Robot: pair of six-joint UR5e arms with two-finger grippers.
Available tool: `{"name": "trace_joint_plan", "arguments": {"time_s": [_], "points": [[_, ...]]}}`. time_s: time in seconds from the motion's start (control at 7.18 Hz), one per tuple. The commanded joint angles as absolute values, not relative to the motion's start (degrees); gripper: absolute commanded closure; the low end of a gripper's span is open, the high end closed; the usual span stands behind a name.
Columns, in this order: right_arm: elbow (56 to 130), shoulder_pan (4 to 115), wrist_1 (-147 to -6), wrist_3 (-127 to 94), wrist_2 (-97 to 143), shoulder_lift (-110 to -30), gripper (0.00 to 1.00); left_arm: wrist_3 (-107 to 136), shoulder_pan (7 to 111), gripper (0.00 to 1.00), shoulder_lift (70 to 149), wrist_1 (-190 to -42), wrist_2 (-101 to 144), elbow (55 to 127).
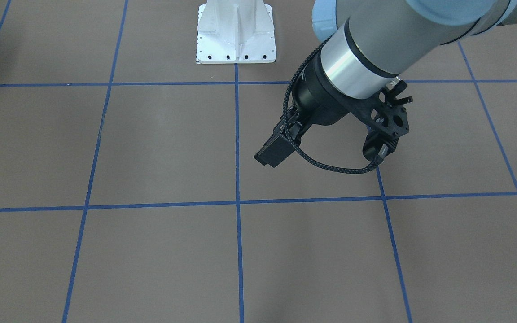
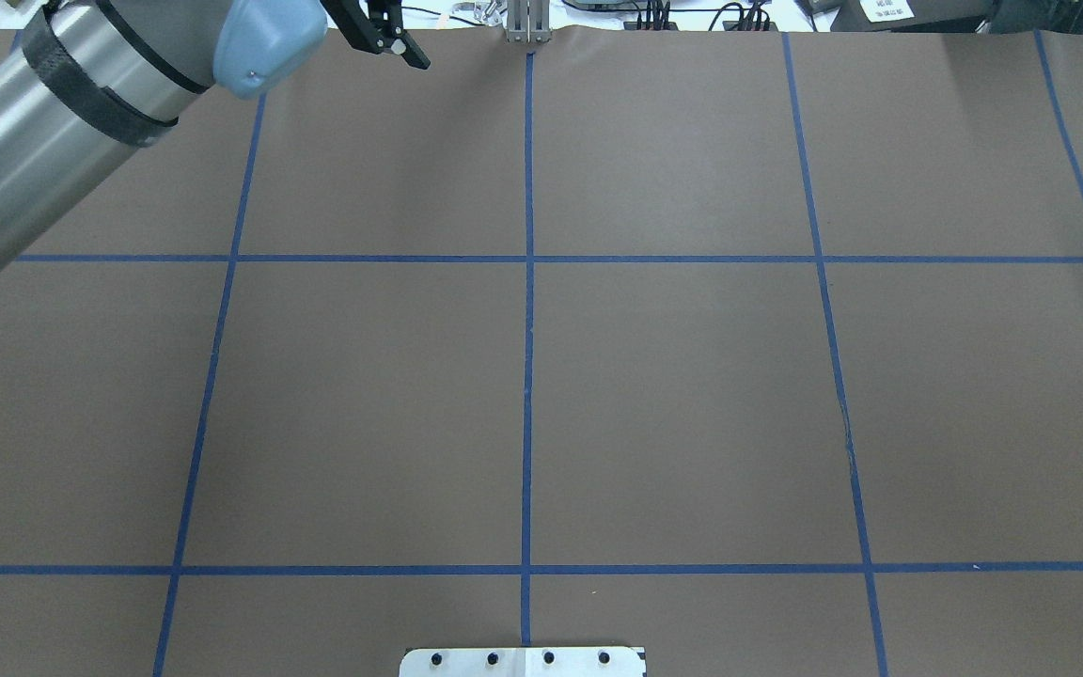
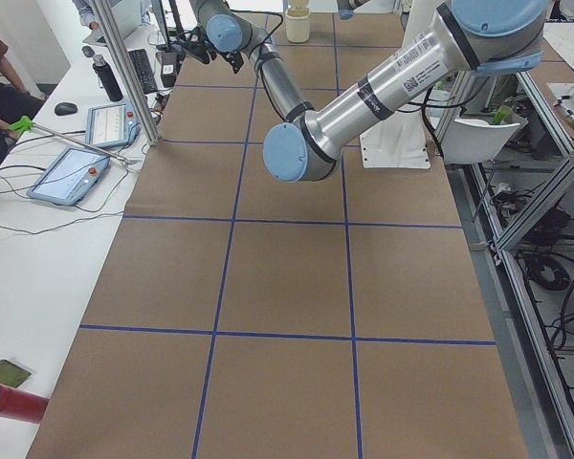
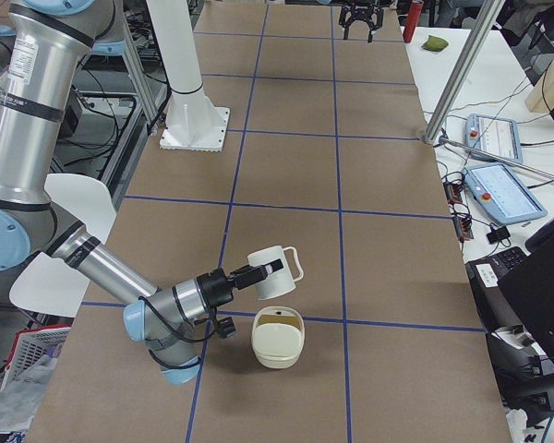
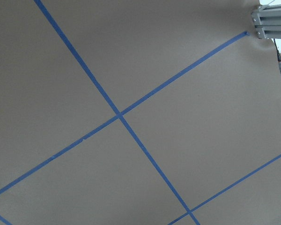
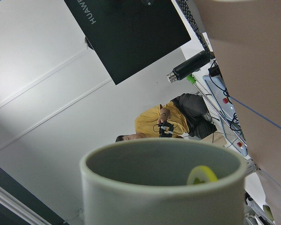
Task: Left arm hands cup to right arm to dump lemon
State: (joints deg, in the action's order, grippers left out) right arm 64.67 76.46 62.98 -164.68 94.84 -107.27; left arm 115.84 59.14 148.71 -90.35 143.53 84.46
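Note:
In the exterior right view, the near right arm's gripper (image 4: 257, 275) is at the white cup (image 4: 277, 263). The cup hangs tilted on its side well above the table, beside a cream bowl (image 4: 277, 340). This gripper is shut on the cup. The right wrist view looks into the cup's (image 6: 164, 197) grey inside, where the yellow lemon (image 6: 201, 176) slice leans on the wall near the rim. No fingers show there. The left gripper (image 2: 393, 49) is open and empty high above the table. The left arm's wrist (image 1: 352, 67) carries a perforated black bracket.
The white robot base plate (image 1: 236, 33) stands at the table's robot side. An aluminium post (image 4: 462, 74), two tablets (image 4: 499, 138) and a red bottle (image 4: 411, 18) are along the operators' bench. A seated person in a yellow shirt (image 6: 154, 124) is beyond the table.

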Motion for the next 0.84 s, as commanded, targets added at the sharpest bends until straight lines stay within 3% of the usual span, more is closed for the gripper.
{"name": "trace_joint_plan", "arguments": {"time_s": [0.0,0.7], "points": [[64.69,76.46,63.98,-169.15,94.31,-107.23,1.00,115.84,59.15,0.00,148.71,-90.35,143.53,84.29],[64.60,76.46,65.74,-173.76,92.47,-107.05,1.00,115.84,59.24,0.00,148.80,-90.35,143.53,84.29]]}}
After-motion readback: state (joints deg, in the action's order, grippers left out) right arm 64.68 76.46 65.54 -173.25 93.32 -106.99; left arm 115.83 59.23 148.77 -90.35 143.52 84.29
